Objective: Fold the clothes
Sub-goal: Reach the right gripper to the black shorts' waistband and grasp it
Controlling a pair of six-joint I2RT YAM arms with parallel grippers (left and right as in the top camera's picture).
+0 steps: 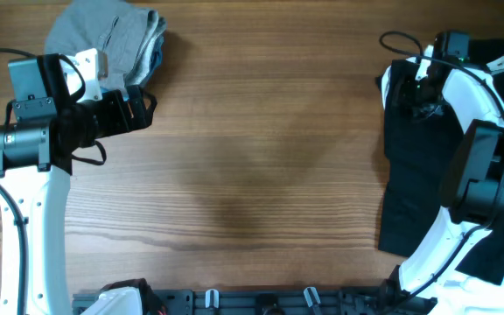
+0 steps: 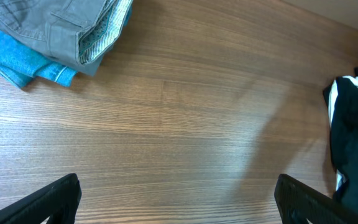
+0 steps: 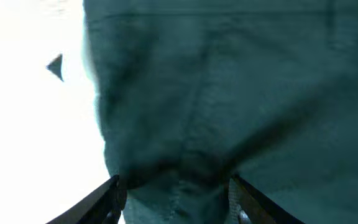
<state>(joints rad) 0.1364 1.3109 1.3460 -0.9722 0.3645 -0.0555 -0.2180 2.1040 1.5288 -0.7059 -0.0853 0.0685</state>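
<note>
While the right gripper (image 3: pixel 174 183) sits part-closed on a bunched fold of the black piece (image 1: pixel 409 175) at the desk's (image 1: pixel 261 175) right edge, the left gripper (image 2: pixel 178 183) hangs wide open and empty near the grey pile (image 1: pixel 112 39), far left. Risk: a shallow pinch slips on lifting, or drags cloth off the edge. Desk: wood grain, matte. Room beyond not visible.

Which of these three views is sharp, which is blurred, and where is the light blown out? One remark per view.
Overhead: even light, sharp focus, a faint shadow on the wooden table. Left wrist: crisp grain and stitching on the grey garment. Right wrist: the black garment looks soft and teal-tinted, and the left side is blown out to white.
</note>
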